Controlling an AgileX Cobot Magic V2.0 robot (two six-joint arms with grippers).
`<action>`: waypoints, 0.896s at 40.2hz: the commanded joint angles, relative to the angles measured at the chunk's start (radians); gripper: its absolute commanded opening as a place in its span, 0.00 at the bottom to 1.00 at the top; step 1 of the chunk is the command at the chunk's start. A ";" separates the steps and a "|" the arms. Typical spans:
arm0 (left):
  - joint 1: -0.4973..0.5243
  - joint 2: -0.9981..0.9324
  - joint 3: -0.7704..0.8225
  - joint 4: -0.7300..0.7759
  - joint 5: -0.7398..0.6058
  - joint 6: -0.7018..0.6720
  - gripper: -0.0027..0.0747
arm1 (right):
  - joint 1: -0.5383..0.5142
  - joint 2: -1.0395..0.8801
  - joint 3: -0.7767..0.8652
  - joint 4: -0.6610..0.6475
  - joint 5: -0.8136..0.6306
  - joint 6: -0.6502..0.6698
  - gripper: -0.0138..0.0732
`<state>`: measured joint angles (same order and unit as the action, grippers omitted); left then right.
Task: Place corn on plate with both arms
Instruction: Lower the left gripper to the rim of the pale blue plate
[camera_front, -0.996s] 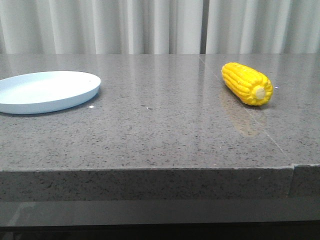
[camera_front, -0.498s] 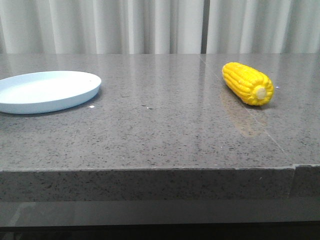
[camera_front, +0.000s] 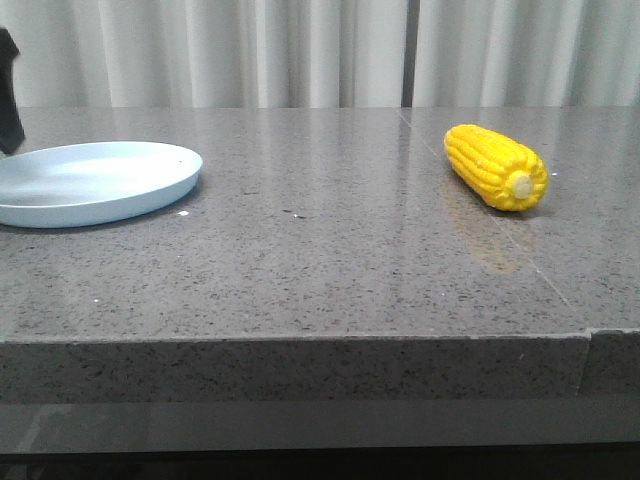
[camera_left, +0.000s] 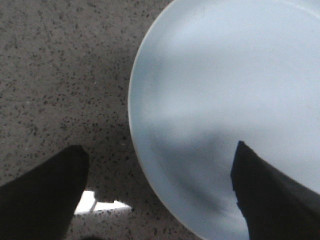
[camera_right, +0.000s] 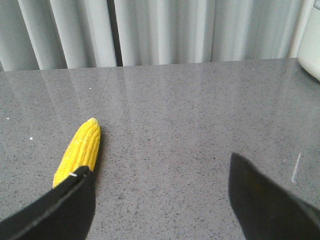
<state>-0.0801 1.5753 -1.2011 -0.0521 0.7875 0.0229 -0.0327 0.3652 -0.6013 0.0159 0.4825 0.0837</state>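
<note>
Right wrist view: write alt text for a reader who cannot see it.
A bright yellow corn cob lies on a speckled grey stone table, partly hidden behind one of two dark, spread fingers of the right gripper. Pale pleated curtains hang behind the table.

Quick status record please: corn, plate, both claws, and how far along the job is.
corn: lies on its side on the table, right of centre, stub end toward the camera
plate: on the table at far left, nothing on it
left claw: open, over the plate's rim, one finger above the plate, the other above the table
right claw: open, well away from the corn, not touching it as far as shows
progress: corn not yet grasped
</note>
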 joint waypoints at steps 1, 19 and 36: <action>-0.005 0.004 -0.049 -0.014 -0.031 -0.011 0.75 | -0.006 0.015 -0.034 0.006 -0.080 -0.009 0.82; -0.005 0.053 -0.053 -0.021 -0.091 -0.011 0.28 | -0.006 0.015 -0.034 0.006 -0.080 -0.009 0.82; -0.005 0.101 -0.053 -0.025 -0.091 -0.011 0.19 | -0.006 0.015 -0.034 0.006 -0.080 -0.009 0.82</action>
<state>-0.0801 1.6961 -1.2267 -0.0651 0.7262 0.0229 -0.0327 0.3652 -0.6013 0.0159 0.4825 0.0837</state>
